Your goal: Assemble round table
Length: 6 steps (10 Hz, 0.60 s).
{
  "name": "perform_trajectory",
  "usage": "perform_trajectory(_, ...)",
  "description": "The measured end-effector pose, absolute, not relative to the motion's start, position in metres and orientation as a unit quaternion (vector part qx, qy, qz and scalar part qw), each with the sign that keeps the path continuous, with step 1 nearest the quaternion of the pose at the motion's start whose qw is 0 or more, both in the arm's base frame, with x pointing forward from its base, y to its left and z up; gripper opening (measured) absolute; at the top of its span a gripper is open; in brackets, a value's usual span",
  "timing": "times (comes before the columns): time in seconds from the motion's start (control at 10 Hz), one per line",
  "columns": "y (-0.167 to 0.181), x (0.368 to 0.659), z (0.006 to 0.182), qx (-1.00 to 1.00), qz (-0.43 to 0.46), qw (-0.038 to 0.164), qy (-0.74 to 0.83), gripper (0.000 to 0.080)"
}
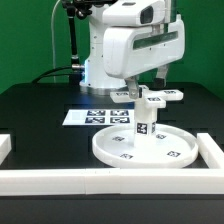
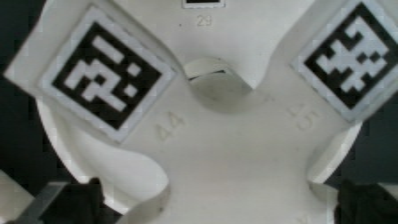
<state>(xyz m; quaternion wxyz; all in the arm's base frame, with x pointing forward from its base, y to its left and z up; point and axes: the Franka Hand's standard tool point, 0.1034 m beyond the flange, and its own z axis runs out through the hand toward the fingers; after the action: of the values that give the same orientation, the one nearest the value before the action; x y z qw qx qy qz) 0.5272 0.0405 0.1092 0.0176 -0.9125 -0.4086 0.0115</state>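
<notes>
Exterior view takes in the black table point(image 1: 30, 105) with the white Panda arm point(image 1: 135, 45) bent low over the furniture, and the gripper's fingers can be picked out there below the arm. Below it lies the large flat round disc point(image 1: 145, 148) near the front, close to the white border wall point(image 1: 100, 180); the short cylindrical post point(image 1: 143, 122) stands upright on the disc's middle, and the cross-shaped flat foot point(image 1: 158, 96) sits level on top of the post, right under the gripper. Behind the disc, toward the exterior view's left, the marker board point(image 1: 95, 117) lies flat, its near edge almost wholly in view. Wrist view is filled by the foot point(image 2: 222, 140) seen from just above, its arms cut off at every edge, with only dark blurred fingertips point(image 2: 63, 200) showing at the corners; they stand spread wide to either side of the foot, and whether they touch it cannot be told. No container is present. Black-and-white square tags sit on the foot's arms point(image 2: 103, 72), on the post and on the disc; faint raised marks on the foot's middle can be read as numbers.
</notes>
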Motion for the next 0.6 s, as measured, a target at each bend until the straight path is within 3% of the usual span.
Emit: perform_trajectory(0.6, 0.0334, 0.5285, 0.1057, -0.912, 0.014, 0.019, -0.408, 0.0649)
